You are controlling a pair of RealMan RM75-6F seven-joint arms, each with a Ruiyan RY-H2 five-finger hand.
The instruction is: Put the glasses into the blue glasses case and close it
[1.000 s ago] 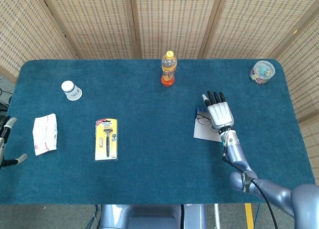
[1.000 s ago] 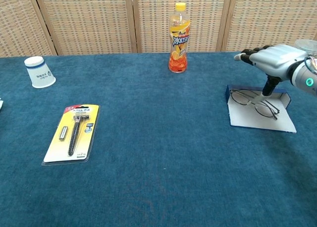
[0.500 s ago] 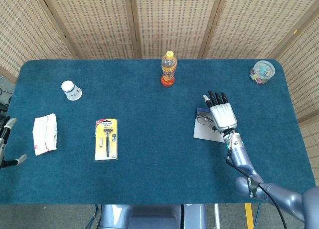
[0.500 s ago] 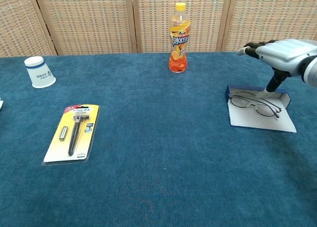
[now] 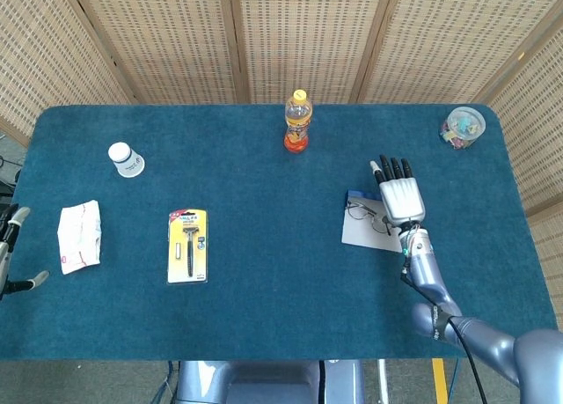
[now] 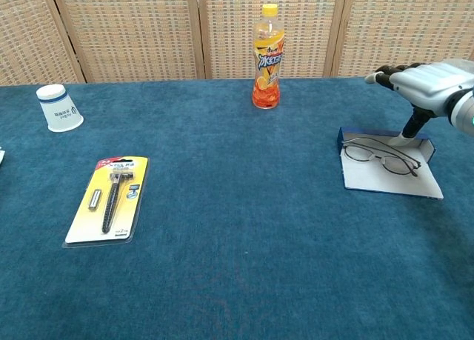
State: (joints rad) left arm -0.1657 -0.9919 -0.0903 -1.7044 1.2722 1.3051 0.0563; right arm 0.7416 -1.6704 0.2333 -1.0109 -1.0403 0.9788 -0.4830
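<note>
Lying flat inside the open blue glasses case (image 6: 389, 166), the thin wire-framed glasses (image 6: 381, 153) sit at the right side of the blue-carpeted tabletop (image 6: 237, 229). Their long axis runs left to right in the chest view, the lenses end to end along the case's low blue back wall, just in front of it. The case lid is down flat toward the robot, its pale lining upward; the case is not closed.

Against the frame one second earlier, the right hand (image 5: 402, 195) has shifted rightward and slightly away from the glasses; the glasses themselves have turned a little and now lie straighter along the wall.

The right hand holds nothing, its fingers (image 6: 384, 75) extended and apart, palm down above the case's right end. One dark digit reaches down to the right end of the case wall; contact cannot be confirmed.

The left hand (image 5: 10, 246) shows at the left edge of the head view only; it is open and empty.

Also present: an orange drink bottle (image 6: 267, 57), a white paper cup (image 6: 59, 107), a yellow razor pack (image 6: 109, 198).
</note>
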